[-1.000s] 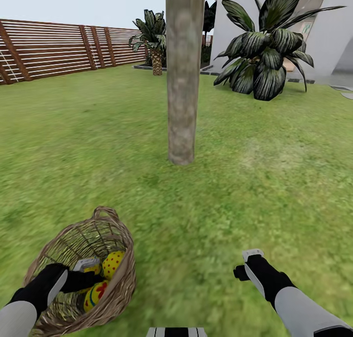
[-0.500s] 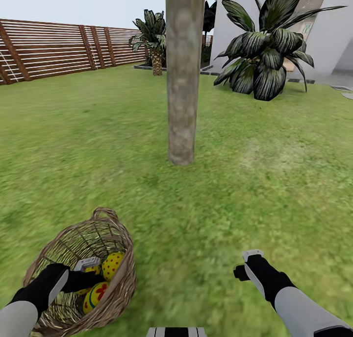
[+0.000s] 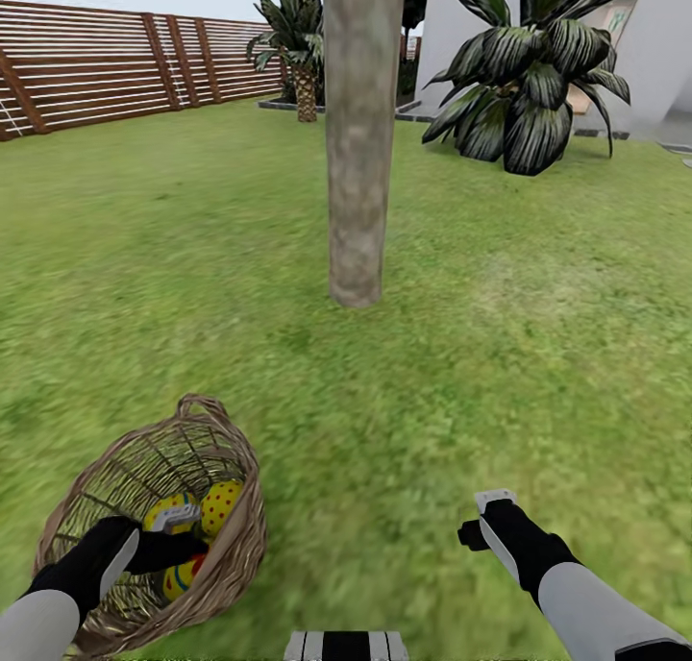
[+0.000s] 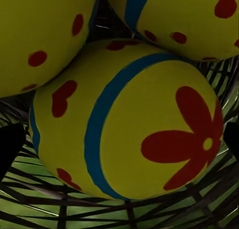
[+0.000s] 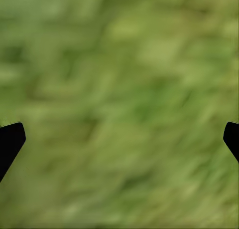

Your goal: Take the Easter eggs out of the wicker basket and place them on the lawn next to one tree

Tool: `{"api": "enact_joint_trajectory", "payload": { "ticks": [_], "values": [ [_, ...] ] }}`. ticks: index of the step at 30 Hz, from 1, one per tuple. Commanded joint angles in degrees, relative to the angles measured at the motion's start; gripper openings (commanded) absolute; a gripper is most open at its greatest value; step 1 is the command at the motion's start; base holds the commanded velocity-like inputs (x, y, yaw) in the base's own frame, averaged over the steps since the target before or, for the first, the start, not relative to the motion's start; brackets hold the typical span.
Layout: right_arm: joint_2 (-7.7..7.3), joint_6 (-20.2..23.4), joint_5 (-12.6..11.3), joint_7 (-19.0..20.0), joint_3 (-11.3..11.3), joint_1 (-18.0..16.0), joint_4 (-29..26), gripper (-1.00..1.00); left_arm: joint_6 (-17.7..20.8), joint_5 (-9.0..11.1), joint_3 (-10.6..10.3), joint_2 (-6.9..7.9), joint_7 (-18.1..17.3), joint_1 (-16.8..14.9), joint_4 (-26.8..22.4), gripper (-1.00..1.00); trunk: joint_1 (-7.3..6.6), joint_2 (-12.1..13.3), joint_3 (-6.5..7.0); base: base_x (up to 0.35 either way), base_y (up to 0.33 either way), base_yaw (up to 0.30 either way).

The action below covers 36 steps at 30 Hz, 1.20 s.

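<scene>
The wicker basket [image 3: 245, 555] stands upright on the lawn [image 3: 432, 382] at the lower left. Three Easter eggs rest inside it: one [image 3: 222, 505] by the rim, one [image 3: 165, 509] behind my hand, one [image 3: 179, 578] lowest. My left gripper [image 3: 192, 550] reaches into the basket and is open. In the left wrist view its fingertips [image 4: 10, 144] stand on either side of the flower-marked egg [image 4: 124, 124] without touching it. My right gripper [image 3: 476, 534] hangs open over bare grass [image 5: 124, 104]. The tree [image 3: 358, 161] rises a short way ahead of the basket.
A broad-leaved shrub [image 3: 533, 85] grows at the back right before a white house wall [image 3: 663, 56]. A short palm [image 3: 303, 56] and a brown slatted fence [image 3: 96, 65] close the far left. Open grass stretches all around the trunk.
The whole head view has slid upward a little, so the camera has moved. Against the basket, my left gripper sits slightly deeper among the eggs. The right arm holds its place.
</scene>
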Motion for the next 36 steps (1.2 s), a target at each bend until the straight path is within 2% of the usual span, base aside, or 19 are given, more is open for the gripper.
{"api": "enact_joint_trajectory", "payload": {
  "ticks": [1, 6, 12, 13, 27, 28, 36],
  "values": [
    [-0.06, 0.27, -0.6, -0.41, 0.43, -0.02, -0.1, 1.0, 0.48, 0.49, 0.11, 0.0, 0.08, -0.01, -0.07, 1.0, 0.01, -0.03, -0.27, 0.0, 0.0, 0.0],
    [-0.06, 0.27, -0.6, -0.41, 0.43, -0.02, -0.1, 1.0, 0.43, 0.49, 0.11, -0.01, 0.08, -0.01, -0.07, 1.0, 0.14, -0.1, -1.38, 0.0, 0.0, 0.0],
    [-0.14, 0.27, -0.98, -0.58, 0.26, -0.02, -0.1, 1.0, 0.34, 0.58, 0.11, -0.09, 0.07, -0.01, -0.07, 1.0, 0.14, -0.1, -1.38, 0.0, 0.0, 0.0],
    [-0.15, 0.27, -0.97, -0.57, 0.26, -0.02, -0.1, 1.0, 0.32, 0.58, 0.11, -0.09, 0.03, -0.01, -0.1, -1.0, 0.14, -0.1, -1.38, 0.0, 0.0, 0.0],
    [-0.06, 0.27, -0.6, -0.5, 0.35, -0.02, -0.1, 1.0, 0.3, 0.58, 0.2, -0.09, 0.08, -0.01, -0.33, -1.0, 0.14, -0.1, -1.38, 0.0, 0.0, 0.0],
    [-0.06, 0.27, -0.6, -0.5, 0.35, -0.02, -0.1, 1.0, 0.3, 0.59, 0.2, -0.09, 0.08, -0.01, -0.35, 1.0, 0.14, -0.1, -1.38, 0.0, 0.0, 0.0],
    [-0.06, 0.27, -0.52, -0.5, 0.35, -0.02, -0.1, 1.0, -0.05, 0.58, 0.28, -0.09, 0.1, -0.01, -0.33, 1.0, 0.14, -0.1, -1.38, 0.0, 0.0, 0.0]
  ]
}}
